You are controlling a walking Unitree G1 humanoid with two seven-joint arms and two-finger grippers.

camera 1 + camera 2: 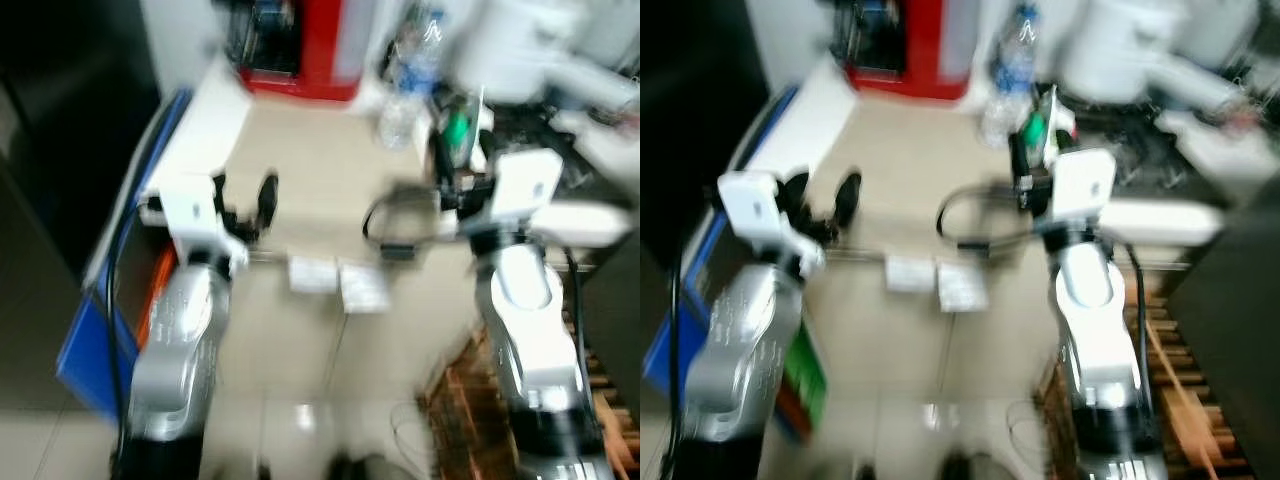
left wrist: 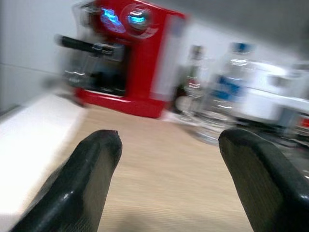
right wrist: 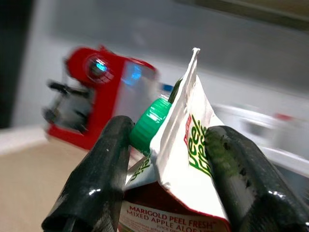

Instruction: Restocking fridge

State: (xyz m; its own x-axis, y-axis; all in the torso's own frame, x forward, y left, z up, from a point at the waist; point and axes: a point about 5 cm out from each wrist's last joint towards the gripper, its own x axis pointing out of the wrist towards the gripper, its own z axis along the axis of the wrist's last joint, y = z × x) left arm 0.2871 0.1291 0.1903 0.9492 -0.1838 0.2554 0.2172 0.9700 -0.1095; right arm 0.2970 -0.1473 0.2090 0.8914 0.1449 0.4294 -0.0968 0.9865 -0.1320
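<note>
**Carton in hand, fridge not reached**

Juice carton (image 3: 178,159) w/ green cap (image 3: 149,123) sits clamped between the right gripper (image 3: 166,169) fingers, upright, gable top poking above the fingertips; label reads Marigold Peel Fresh, apple aloe; in the head views it is at approx 1 o'clock, over the counter (image 1: 320,180) edge; views blurred, so detail is thin.

Progress, as a judgement: pick-up done; carry and placing in the fridge both left; no open fridge seen, so prob. early-to-mid task.

Right arm raised, forearm pointing fwd, gripper closed on the carton's sides. Left gripper (image 2: 169,145) at approx 10 o'clock, also fwd over the counter; fingers spread wide, nothing between them.

Beyond: water bottles (image 2: 224,106) at 12–1 o'clock; red coffee machine (image 2: 125,63) at 11–12 o'clock at the counter's back.
</note>
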